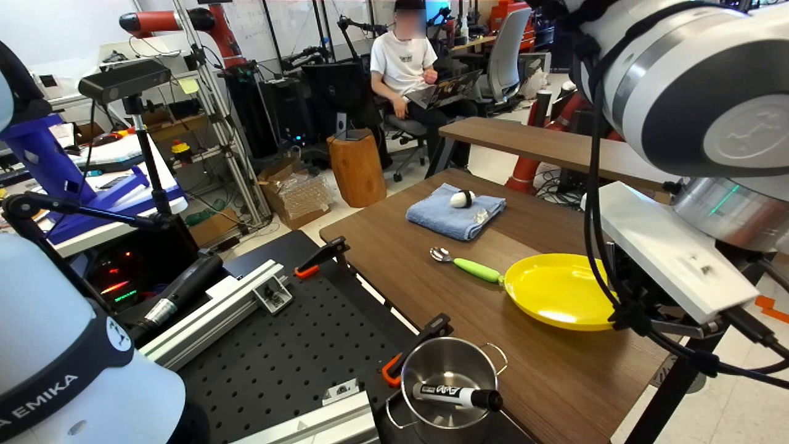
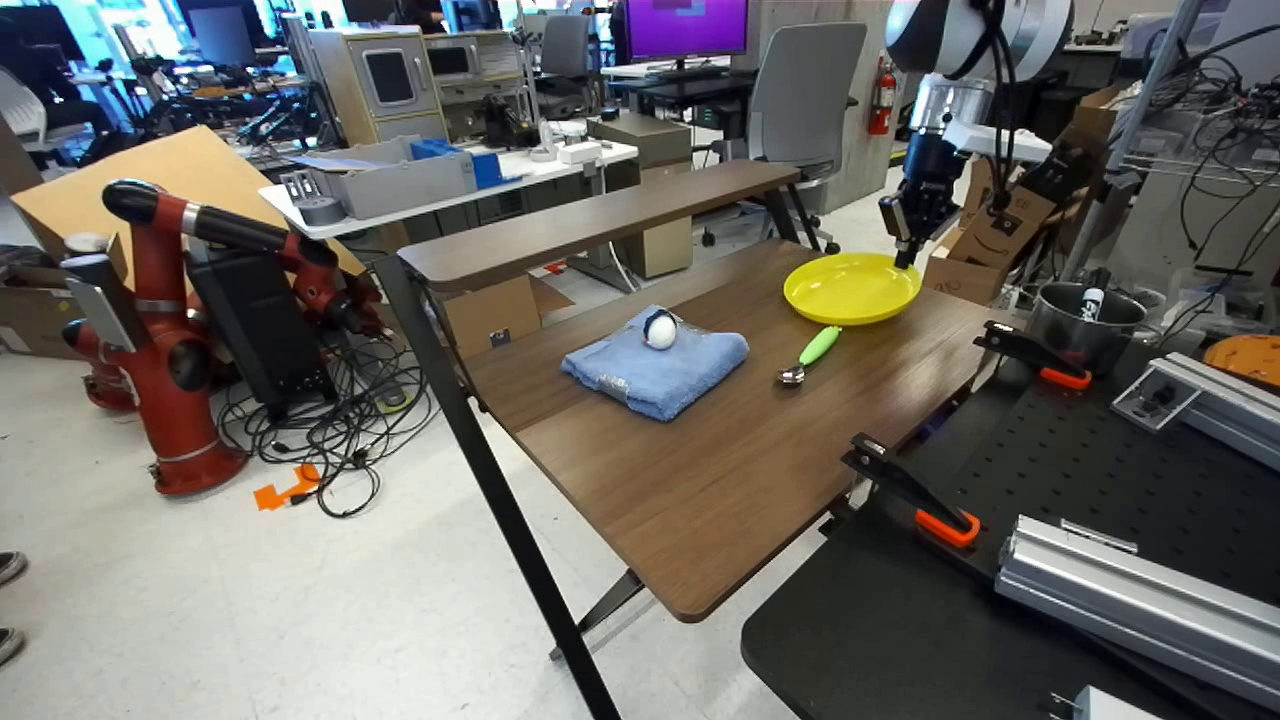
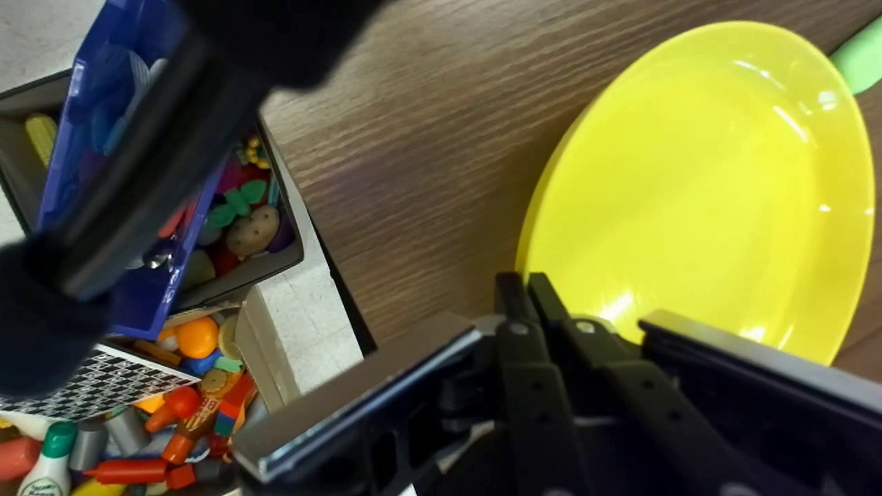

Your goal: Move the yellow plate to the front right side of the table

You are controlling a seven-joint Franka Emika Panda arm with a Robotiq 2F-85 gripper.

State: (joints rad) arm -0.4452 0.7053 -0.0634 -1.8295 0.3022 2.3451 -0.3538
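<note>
The yellow plate [image 2: 850, 288] was on the bench [image 2: 720, 490], toward the end I took to be on the right for the arm [image 1: 715, 111], and the grasp looked complete: in the wrist view the fingers [image 3: 511, 296] stood nearly together, clamped, it seemed, on the plate's rim, one outside it and one inside. Whether the plate lay quite flat or its gripped side was slightly raised, I could not tell. The spoon [image 1: 474, 269] had the end of its green handle at the rim roughly opposite the grip, touching or just beside it, perhaps a little under. The folded towel [image 2: 680, 372] lay well apart and seemed to have no part in the job. In my judgement the "right side" half of the order was close to met; the "front" half was harder to score, since nothing showed which edge counted as front. If a corner was meant, a short slide or carry was left. The release was not yet done, and after it the fingers would need to back off.
</note>
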